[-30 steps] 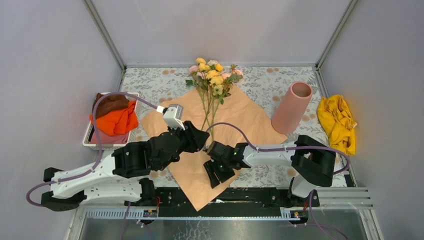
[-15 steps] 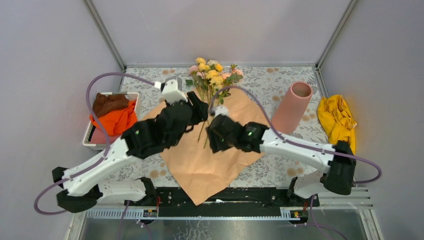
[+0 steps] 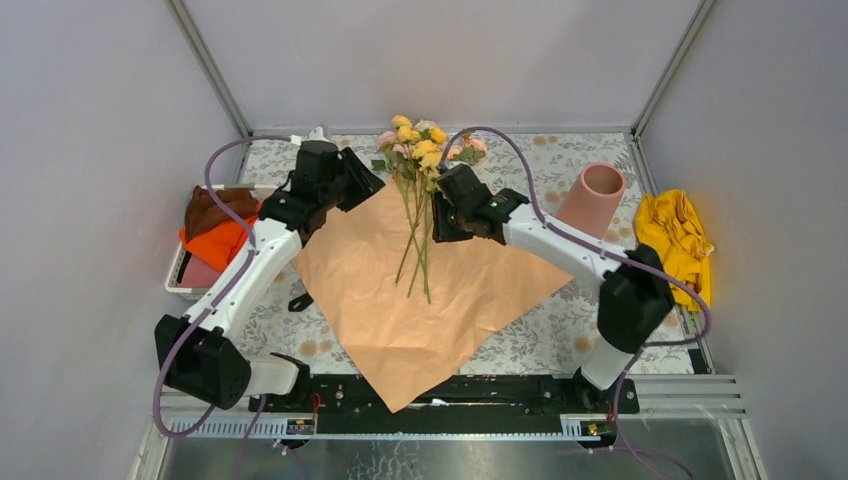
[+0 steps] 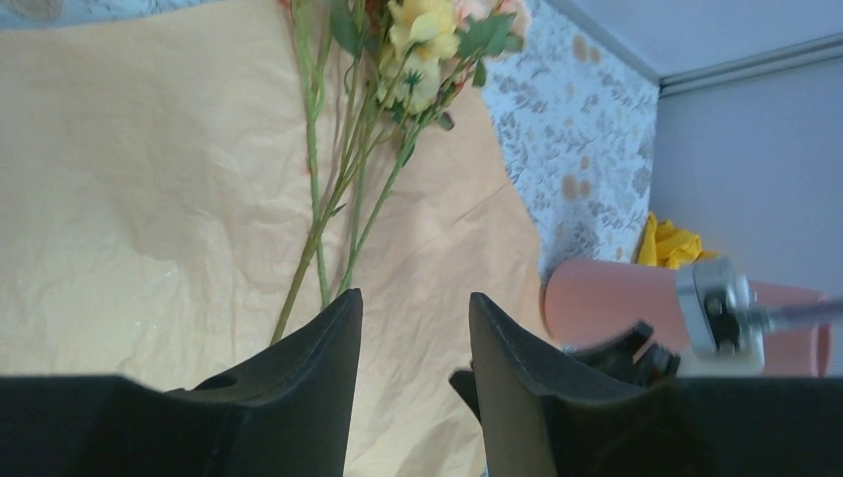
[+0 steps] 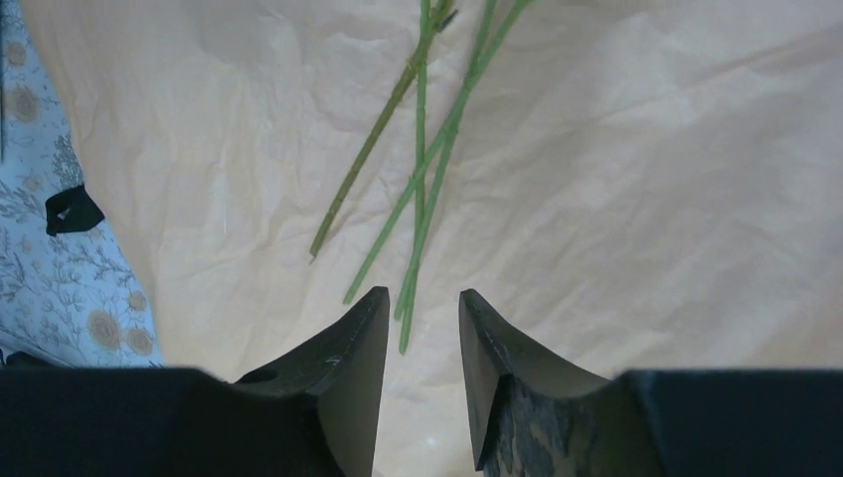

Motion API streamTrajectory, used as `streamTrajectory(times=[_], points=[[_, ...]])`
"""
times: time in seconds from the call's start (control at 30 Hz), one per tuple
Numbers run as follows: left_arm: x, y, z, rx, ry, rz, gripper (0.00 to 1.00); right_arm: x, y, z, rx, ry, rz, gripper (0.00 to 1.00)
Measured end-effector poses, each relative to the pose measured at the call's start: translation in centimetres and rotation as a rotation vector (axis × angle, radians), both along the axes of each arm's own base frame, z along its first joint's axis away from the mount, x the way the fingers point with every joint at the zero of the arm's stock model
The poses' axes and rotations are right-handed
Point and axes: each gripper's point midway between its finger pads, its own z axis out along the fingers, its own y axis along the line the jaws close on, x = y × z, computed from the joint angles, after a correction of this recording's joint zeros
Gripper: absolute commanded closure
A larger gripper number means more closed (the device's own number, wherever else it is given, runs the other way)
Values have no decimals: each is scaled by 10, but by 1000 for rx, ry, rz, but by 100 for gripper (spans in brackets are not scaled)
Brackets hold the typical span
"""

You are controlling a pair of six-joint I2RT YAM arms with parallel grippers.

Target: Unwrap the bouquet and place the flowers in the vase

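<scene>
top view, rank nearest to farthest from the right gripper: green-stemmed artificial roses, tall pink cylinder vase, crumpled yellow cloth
1. green-stemmed artificial roses, just left of the right gripper
2. tall pink cylinder vase, farther right
3. crumpled yellow cloth, at the far right edge

Both arms now stretch from the stem ends of the flowers (image 3: 422,150) up to the blooms. The left pincer (image 4: 415,295) flanks them on the left, the right pincer (image 5: 422,291) on the right.

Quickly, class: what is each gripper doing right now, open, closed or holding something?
Left gripper: open, holding nothing.
Right gripper: open, holding nothing.
</scene>
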Motion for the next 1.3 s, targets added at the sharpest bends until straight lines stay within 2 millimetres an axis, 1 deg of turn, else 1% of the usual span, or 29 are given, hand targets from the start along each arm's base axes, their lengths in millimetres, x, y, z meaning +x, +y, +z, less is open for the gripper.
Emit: streamTrajectory(times=[0.07, 0.17, 0.27, 0.37, 0.43, 0.53, 0.67, 0.77, 0.9, 0.97, 1.0, 1.07, 1.17, 1.2, 1.3], points=[[1, -1, -15, -1, 31, -13, 50, 12, 11, -13, 10, 35, 15, 60], [-1, -5, -36, -5, 70, -37, 50, 27, 26, -33, 12, 83, 39, 56], [-4, -6, -52, -4, 100, -52, 50, 41, 45, -49, 19, 117, 66, 55], [-5, -6, -61, 7, 117, -62, 50, 52, 63, -60, 32, 142, 90, 55], [-6, -6, -63, 14, 118, -69, 50, 54, 70, -65, 39, 157, 102, 55], [-6, -6, -65, 22, 113, -74, 50, 52, 75, -72, 35, 180, 115, 54], [-12, -2, -71, 33, 120, -74, 50, 43, 86, -85, 8, 206, 139, 54], [-14, 2, -64, 38, 101, -65, 50, 31, 99, -99, -27, 226, 164, 54], [-21, 10, -40, 41, 38, -45, 49, 17, 108, -122, -84, 252, 180, 54], [-29, 16, -29, 50, 15, -36, 47, 15, 105, -131, -117, 259, 168, 54], [-32, 18, -21, 49, -11, -30, 47, 15, 102, -135, -134, 261, 158, 54], [-37, 23, -6, 50, -56, -17, 46, 17, 99, -136, -146, 255, 140, 53], [-46, 32, 11, 58, -107, 4, 46, 20, 96, -137, -165, 244, 117, 54], [-47, 33, 14, 60, -115, 9, 46, 21, 95, -137, -170, 245, 108, 57], [-50, 38, 16, 70, -122, 20, 46, 26, 98, -138, -184, 237, 95, 71]])
